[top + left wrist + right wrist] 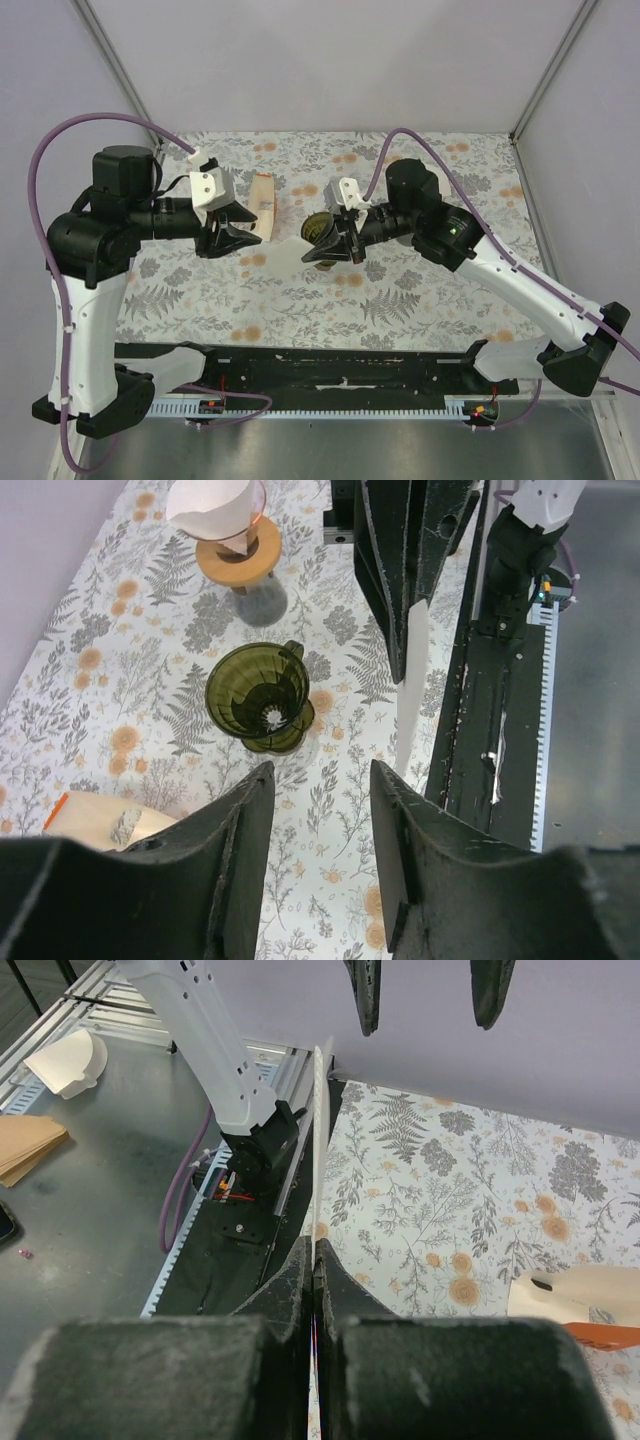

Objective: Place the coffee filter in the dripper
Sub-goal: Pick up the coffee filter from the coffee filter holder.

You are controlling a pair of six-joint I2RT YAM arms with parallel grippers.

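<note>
- Right gripper (315, 1260): fingers pressed together, clamped on one white coffee filter (321, 1130), which shows edge-on and upright in the right wrist view.
- Coffee filter, left wrist view: a thin white strip (412, 690) hanging from the right gripper's dark fingers. It is off the bench, beside the green dripper and apart from it, not inside it.
- Green dripper (258, 695): one, translucent dark green, with a handle on its rim. It stands upright on the bench, and a star-shaped opening shows at the bottom of its cone.
- Top view: the green dripper (318, 228) sits just behind the right gripper (325, 252).
- Left gripper (320, 810): fingers spread apart, nothing between them, hovering above the bench (420, 300) and facing the green dripper.
- Bench cover: floral print of grey ferns and orange blooms.
- Second dripper (238, 560): one, clear with a wooden collar, beyond the green one. It holds one white filter (210, 508).
- Beige pack (580, 1295): one, with an orange corner, lying on the bench near the left gripper. It bears a small grey mark too small to read.
- Off the bench, on grey metal, in the right wrist view: one white paper cone (65, 1060) and one brown paper stack (25, 1145).
</note>
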